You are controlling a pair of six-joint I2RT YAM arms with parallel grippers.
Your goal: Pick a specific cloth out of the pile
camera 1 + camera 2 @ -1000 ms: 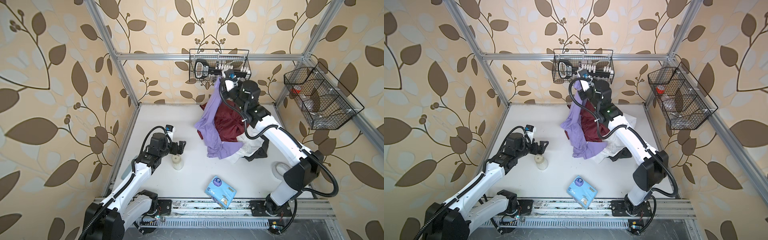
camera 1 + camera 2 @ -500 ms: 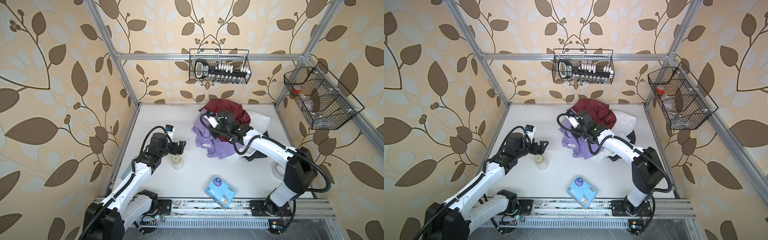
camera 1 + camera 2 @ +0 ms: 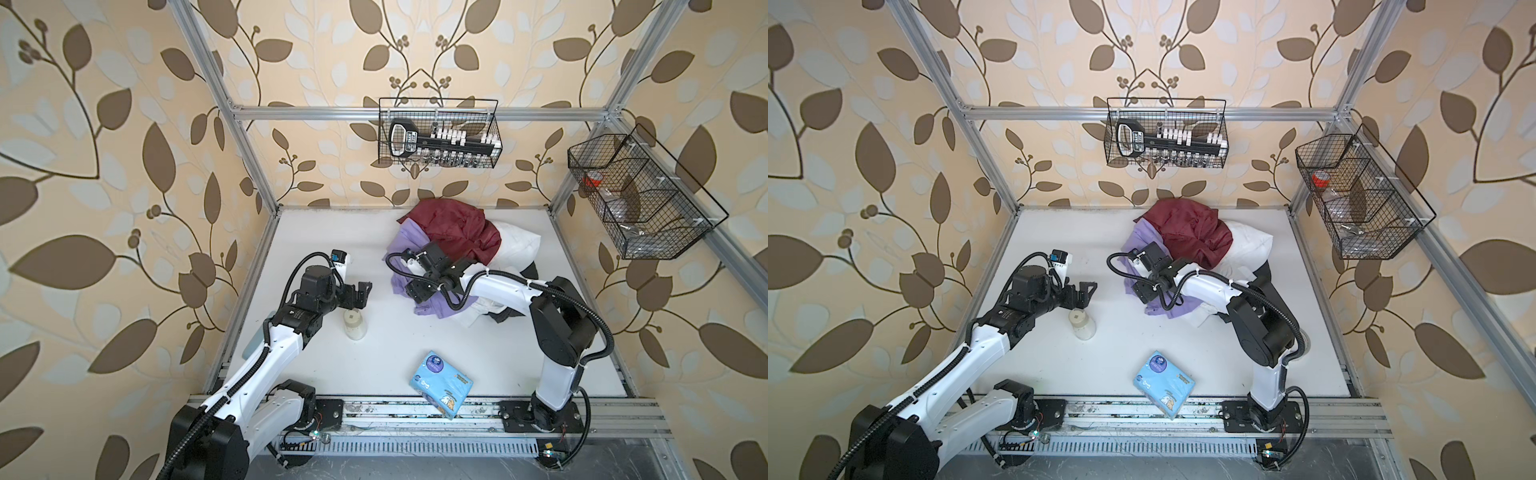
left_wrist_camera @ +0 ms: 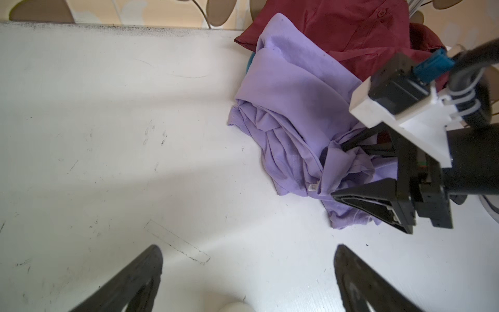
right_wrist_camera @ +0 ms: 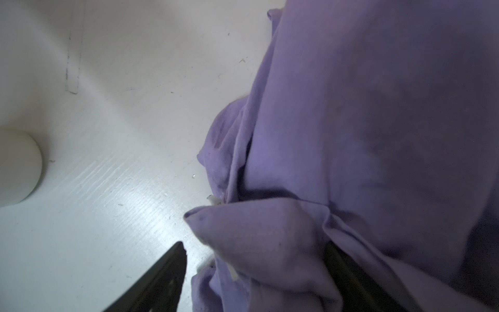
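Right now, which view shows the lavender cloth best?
Left wrist: the lavender cloth shows nearly whole, folds sharp. In both top views it is small, partly under the right arm. Right wrist: a dim close-up.

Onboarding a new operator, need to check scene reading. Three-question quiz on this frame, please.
1. True or false: the left gripper holds the lavender cloth.
2. What stands nearest the left gripper: A) blue packet, B) white bottle, C) wire basket?
3. The right gripper at the lavender cloth: jaws open or shut?
Key: 1 false; 2 B; 3 open, with a fold between them.
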